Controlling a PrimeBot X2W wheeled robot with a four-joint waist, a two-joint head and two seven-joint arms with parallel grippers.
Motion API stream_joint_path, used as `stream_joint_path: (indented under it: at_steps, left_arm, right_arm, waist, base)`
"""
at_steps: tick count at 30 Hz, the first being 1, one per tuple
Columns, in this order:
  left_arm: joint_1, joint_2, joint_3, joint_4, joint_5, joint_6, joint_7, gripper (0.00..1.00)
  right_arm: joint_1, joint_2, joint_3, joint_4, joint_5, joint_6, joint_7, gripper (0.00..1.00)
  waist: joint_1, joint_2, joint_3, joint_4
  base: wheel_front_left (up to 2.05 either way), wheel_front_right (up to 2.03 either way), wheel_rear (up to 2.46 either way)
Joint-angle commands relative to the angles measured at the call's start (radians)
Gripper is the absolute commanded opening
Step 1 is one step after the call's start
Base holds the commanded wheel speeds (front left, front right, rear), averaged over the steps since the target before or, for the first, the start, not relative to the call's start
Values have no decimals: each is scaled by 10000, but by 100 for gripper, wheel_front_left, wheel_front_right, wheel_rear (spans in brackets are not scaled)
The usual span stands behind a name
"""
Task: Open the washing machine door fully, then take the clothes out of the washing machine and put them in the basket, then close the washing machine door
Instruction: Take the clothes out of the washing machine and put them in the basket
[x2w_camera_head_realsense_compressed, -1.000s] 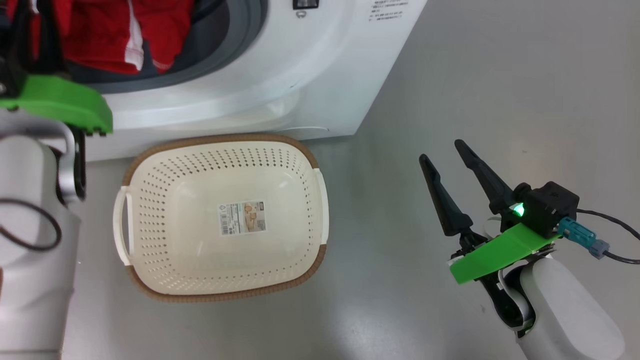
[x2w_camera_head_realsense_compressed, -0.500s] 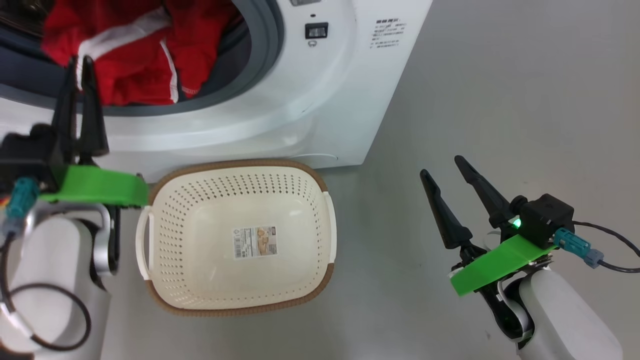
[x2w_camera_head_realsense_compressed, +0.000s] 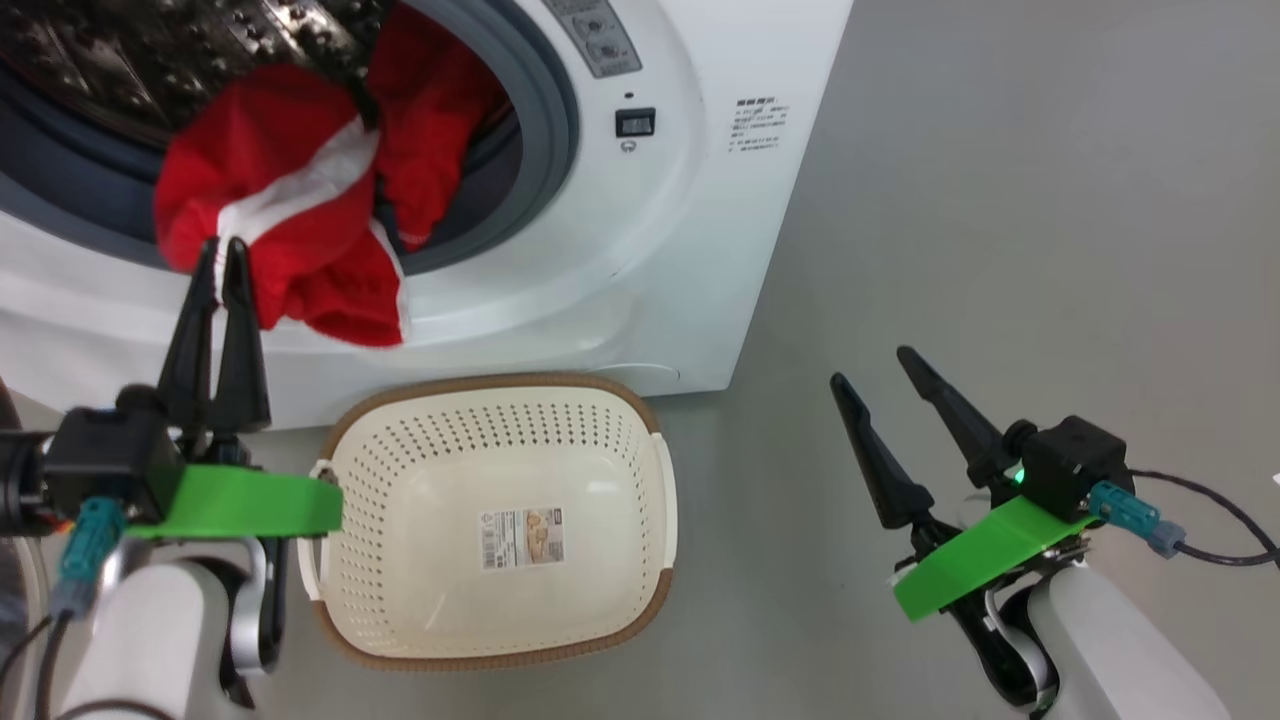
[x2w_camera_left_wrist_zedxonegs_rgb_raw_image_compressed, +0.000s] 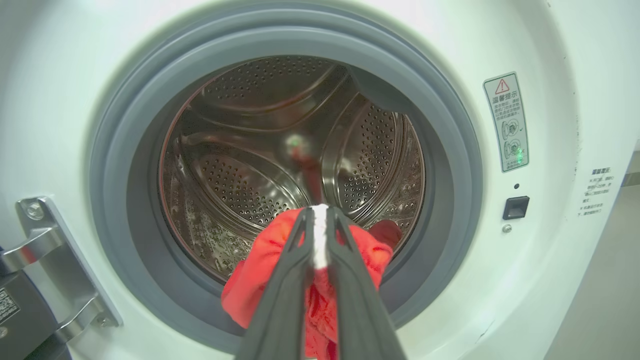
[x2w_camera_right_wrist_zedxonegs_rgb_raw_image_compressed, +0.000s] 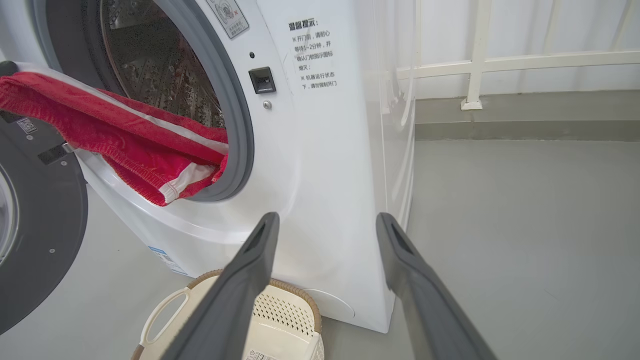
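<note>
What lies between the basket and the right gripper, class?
Bare grey floor: nothing lies between the basket and the open right gripper, as the head view shows.

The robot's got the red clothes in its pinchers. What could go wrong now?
The left gripper pinches only a thin white strip of the clothes, so they might slip out and miss the basket. Part of them lies inside the washing machine, over its grey ring, so pulling could snag them.

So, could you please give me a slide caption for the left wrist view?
Left tool shut on red clothes at the mouth of the washing machine.
</note>
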Motion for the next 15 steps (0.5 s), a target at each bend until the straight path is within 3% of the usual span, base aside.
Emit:
stream_joint_path:
  at_steps: [1,2,9,15]
  left_arm:
    - [117,295,302,-456,-105,119,75,0]
    - [648,238,249,-1223,-121,274,266,0]
    - [1555,156,138,-2430,-217,486,698,0]
    - [1981,-48,-26,-2514,-500,477,949,0]
  right_arm:
    - [267,31,196,-169,60,4,-65,100]
    - [380,14,218,-97,81,4,-65,100]
    - [554,-14,200,-89,103,4,-65,100]
    - [618,19,243,-135,83,4,-65,100]
  waist:
    - [0,0,-218,-17]
    - [0,0,-509,-29]
    - [0,0,-849,-28]
    - [0,0,-792,-21]
  base:
    - [0,0,0]
    - [0,0,0]
    - [0,0,0]
    - [0,0,0]
